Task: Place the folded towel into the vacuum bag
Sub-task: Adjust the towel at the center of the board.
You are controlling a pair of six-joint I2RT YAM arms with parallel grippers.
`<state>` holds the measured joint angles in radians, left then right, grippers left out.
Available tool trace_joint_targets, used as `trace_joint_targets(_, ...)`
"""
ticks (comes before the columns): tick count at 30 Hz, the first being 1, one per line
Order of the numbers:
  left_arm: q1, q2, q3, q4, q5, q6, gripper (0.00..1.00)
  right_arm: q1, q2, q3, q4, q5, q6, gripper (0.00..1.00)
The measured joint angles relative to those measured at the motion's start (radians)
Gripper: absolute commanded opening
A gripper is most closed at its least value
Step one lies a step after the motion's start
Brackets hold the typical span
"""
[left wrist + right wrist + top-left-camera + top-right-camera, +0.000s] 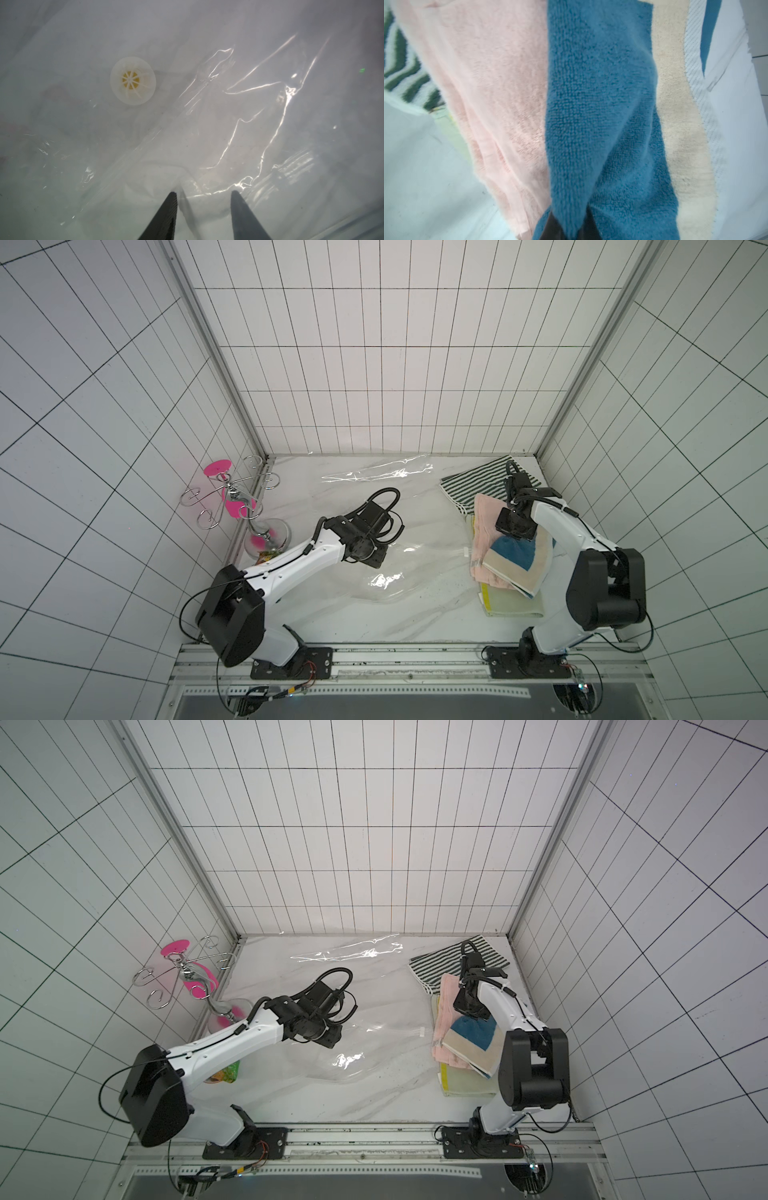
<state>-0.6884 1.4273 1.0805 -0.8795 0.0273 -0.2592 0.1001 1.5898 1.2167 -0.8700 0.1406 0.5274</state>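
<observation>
Jaws of the right tool [568, 225] are pinched tight on a raised fold of the blue-and-cream towel [602, 104], with blue terry bunched up between them. In both top views that towel [515, 562] sits tilted on top of a stack at the right side of the table [415, 626]. Under it is a pink towel [484, 531], and a pale green towel [511, 608] lies at the bottom. A green-striped towel [478, 485] lies behind the stack, by the back wall.

Left tool [204, 199] is partly open, black fingers [168, 216] apart, nothing gripped between them. The tips sit low over crinkled clear plastic; can't tell if they touch it. That plastic is the vacuum bag [419, 539], spread flat across the middle of the table. Its round white valve [133, 81] with a yellow centre lies out ahead of the left tool. A small white zip clip [464, 552] on the bag's edge is just beside the stack. The blue-and-cream towel is outside the bag, near that edge.

A chrome wire stand [232, 497] with pink discs stands by the left wall. A colourful packet [266, 558] lies at its base, partly hidden by the left arm.
</observation>
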Motion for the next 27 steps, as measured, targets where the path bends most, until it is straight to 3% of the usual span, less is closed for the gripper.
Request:
trace_joint_targets(4,0.058,-0.071,0.032,-0.025,0.079,-0.009,0.56,0.137,0.002,0.061,-0.020,-0.022,-0.069,0.03)
trace_joint_targets(11,0.115,-0.140,0.092,-0.038,0.125,-0.014,0.55,0.372,0.002,0.058,-0.036,-0.100,-0.137,0.03)
trace_joint_targets(19,0.132,-0.073,0.087,-0.040,0.187,0.000,0.45,0.383,0.065,-0.032,0.004,-0.138,-0.149,0.09)
trace_joint_targets(20,0.131,-0.066,0.077,-0.035,0.188,0.003,0.44,0.376,0.077,-0.032,0.010,-0.153,-0.149,0.12)
trace_joint_targets(22,0.128,-0.063,0.048,-0.034,0.194,0.006,0.39,0.354,0.101,-0.037,0.027,-0.193,-0.148,0.33)
trace_joint_targets(24,0.126,-0.062,0.029,-0.035,0.202,0.006,0.33,0.332,0.109,-0.052,0.040,-0.239,-0.147,0.46)
trace_joint_targets(27,0.120,-0.054,0.006,-0.032,0.207,0.001,0.26,0.288,0.074,-0.072,0.039,-0.320,-0.143,0.57)
